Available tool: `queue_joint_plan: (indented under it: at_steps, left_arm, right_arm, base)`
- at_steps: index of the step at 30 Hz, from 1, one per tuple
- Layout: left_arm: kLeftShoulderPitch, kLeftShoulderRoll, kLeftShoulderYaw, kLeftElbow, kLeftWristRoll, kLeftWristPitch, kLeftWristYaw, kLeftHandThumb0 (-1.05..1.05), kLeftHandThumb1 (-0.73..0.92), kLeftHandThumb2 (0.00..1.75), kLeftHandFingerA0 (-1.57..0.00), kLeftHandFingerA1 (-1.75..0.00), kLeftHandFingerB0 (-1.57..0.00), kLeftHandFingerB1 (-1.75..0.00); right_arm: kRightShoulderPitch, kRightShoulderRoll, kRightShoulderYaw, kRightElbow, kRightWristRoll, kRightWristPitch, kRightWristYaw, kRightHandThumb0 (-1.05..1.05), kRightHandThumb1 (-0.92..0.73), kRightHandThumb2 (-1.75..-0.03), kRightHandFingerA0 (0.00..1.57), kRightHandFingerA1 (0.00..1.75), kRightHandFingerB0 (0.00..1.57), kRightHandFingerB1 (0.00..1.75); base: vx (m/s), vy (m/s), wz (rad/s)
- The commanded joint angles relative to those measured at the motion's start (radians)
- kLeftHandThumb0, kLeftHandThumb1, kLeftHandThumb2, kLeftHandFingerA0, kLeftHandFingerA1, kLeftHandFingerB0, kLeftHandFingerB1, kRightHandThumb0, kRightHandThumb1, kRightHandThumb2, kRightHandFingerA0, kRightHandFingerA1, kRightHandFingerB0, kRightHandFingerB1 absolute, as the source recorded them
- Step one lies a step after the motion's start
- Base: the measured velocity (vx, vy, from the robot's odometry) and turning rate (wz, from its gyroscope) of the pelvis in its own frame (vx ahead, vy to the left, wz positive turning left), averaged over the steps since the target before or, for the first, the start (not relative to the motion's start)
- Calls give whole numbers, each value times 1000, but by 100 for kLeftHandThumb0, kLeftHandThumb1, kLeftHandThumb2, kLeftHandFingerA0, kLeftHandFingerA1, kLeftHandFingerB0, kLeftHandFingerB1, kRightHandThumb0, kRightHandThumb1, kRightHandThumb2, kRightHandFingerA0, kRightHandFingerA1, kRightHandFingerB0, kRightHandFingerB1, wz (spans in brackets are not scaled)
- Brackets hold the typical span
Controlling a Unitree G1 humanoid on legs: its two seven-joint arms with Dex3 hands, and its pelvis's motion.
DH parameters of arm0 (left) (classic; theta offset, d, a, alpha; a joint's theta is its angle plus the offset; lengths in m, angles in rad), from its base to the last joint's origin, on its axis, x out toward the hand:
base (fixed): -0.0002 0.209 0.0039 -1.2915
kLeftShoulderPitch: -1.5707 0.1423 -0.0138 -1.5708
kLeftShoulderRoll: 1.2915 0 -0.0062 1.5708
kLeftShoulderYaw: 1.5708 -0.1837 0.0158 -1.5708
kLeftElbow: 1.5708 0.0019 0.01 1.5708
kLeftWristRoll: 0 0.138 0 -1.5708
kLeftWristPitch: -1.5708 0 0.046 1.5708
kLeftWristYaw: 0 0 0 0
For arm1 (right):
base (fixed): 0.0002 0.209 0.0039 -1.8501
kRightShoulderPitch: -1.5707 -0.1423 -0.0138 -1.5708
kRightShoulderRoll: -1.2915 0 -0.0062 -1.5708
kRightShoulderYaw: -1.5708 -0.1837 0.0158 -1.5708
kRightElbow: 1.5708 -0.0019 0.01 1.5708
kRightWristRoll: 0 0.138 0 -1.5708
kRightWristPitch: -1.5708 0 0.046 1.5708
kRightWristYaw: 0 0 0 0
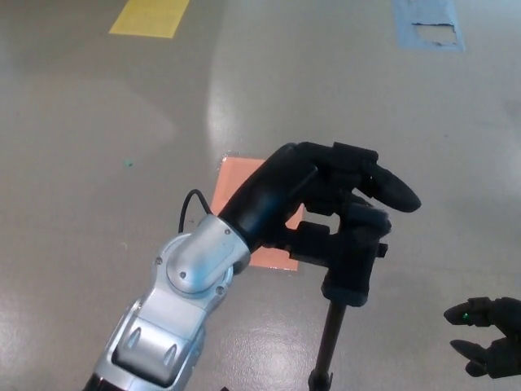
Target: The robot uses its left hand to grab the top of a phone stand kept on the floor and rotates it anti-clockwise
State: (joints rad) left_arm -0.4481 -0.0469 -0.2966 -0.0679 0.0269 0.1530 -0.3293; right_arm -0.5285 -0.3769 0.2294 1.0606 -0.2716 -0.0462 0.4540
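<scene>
- Fingers of my left hand (342,204) are wrapped over the top of the phone stand (352,261); the thumb sits under and to the near side of the head, so the hand is clamped on the stand's clamp head, not spread.
- Contact looks firm on top, but I cannot tell how much of the thumb pad bears on the head, since black hand and black stand merge there.
- Left forearm (183,285) reaches in from the lower left, silver wrist housing up, with a thin black cable (189,208) looping off it.
- Phone stand stands on the floor (98,163), its pole (330,342) dropping toward the bottom edge; the head is right of centre, just beside an orange floor patch (236,183). Its feet are cut off, so I cannot confirm its footing.
- Right hand (488,334) hangs at the lower right, well apart from the stand, holding nothing, fingers apart, a green light on it.
- Yellow tape marking (151,16) and blue tape marking (427,20) lie far off at the top; neither bears on the work.
- Step in hand, as I judge it: grasp made, rotation under way or about to begin.
- Next move calls for an anti-clockwise wrist turn about the pole's axis with grip held, no sideways pull, lest the stand tip.
</scene>
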Motion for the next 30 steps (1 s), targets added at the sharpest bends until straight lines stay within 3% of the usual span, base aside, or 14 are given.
queue_joint_plan:
  at_steps: [1,2,29,30]
  left_arm:
    - [-53,-64,147,-30,-247,591,-9,-25,66,60,-100,-53,-88,-48]
    - [-59,-65,158,-21,-256,603,-9,-23,66,59,-100,-54,-88,-48]
    - [-147,-37,219,69,-308,733,-60,-22,69,61,-103,-58,-85,-49]
    - [-149,-35,220,72,-309,734,-63,-23,68,60,-102,-57,-86,-49]
  right_arm:
    - [-30,-10,6,11,-14,18,2,-51,-81,-64,54,39,13,25]
    - [-31,-10,5,12,-12,18,3,-59,-67,-87,48,52,8,35]
    - [-41,-14,6,9,-14,12,5,-61,-68,-88,48,51,8,37]
    - [-42,-13,4,9,-12,15,6,-52,-82,-64,55,39,13,26]
  base:
    - [0,0,0]
    - [0,0,0]
    - [0,0,0]
    - [0,0,0]
